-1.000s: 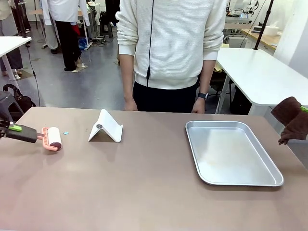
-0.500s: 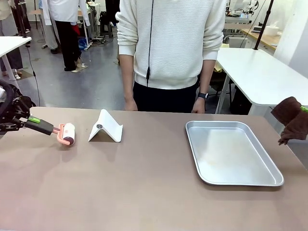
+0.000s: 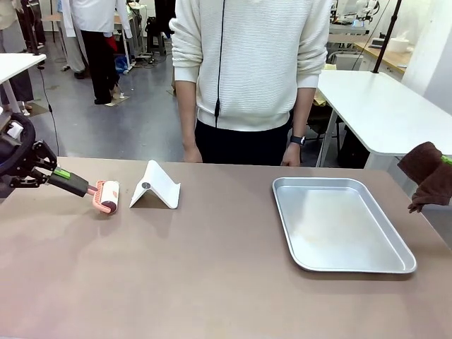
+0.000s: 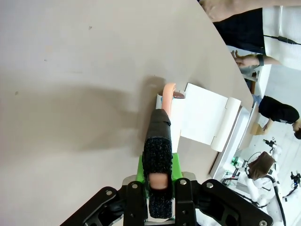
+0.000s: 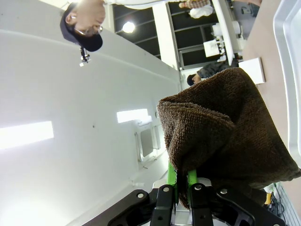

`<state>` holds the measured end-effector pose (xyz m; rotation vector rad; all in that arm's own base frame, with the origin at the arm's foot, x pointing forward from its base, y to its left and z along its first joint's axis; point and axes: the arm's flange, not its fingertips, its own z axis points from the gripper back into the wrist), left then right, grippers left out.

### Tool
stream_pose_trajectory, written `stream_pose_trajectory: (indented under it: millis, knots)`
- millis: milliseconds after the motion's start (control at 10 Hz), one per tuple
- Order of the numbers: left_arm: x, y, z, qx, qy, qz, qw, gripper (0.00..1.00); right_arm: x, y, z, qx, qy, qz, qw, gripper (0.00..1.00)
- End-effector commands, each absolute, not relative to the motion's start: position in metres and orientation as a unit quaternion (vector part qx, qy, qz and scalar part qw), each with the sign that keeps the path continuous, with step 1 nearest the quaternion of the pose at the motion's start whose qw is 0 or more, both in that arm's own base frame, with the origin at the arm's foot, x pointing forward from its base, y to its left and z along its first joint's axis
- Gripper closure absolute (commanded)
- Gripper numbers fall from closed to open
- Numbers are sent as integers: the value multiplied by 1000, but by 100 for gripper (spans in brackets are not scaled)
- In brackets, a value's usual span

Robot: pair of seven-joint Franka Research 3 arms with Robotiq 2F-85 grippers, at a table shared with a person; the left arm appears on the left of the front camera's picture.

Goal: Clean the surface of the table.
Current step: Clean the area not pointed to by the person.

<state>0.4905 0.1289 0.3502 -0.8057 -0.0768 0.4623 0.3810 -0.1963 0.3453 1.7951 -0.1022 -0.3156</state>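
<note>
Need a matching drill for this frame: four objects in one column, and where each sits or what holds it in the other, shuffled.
Things:
1. lint roller
2. brown cloth
3. silver tray
4. white folded stand

Places:
A. flat on the table, right of the middle
B. gripped by its handle in the left gripper
C. upright on the table, just right of the roller's head
D. hanging from the right gripper, by the table's right edge

Pairs: 1-B, 2-D, 3-A, 4-C
</note>
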Motion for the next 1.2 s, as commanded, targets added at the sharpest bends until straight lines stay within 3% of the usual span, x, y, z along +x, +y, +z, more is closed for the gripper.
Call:
stream_pose_trajectory:
  millis: [0,200,600,800,900,1100]
  knots:
    - [474,134,338,-383,-56,184,903,78,380,-195,351,777,-41,-127,615,91]
    - [444,153,373,-509,-86,64,854,78,380,-195,351,777,-41,-127,615,91]
    - [401,206,400,-603,-90,6,793,78,380,-195,351,777,-41,-127,615,91]
    - [337,219,397,-663,-71,-68,742,78,380,-195,351,777,-41,-127,615,91]
    - [300,225,393,-687,-107,-82,715,78,380,-195,351,777,-41,-127,615,91]
    - [259,240,381,-707,-120,-42,695,78,380,-195,351,777,-41,-127,615,91]
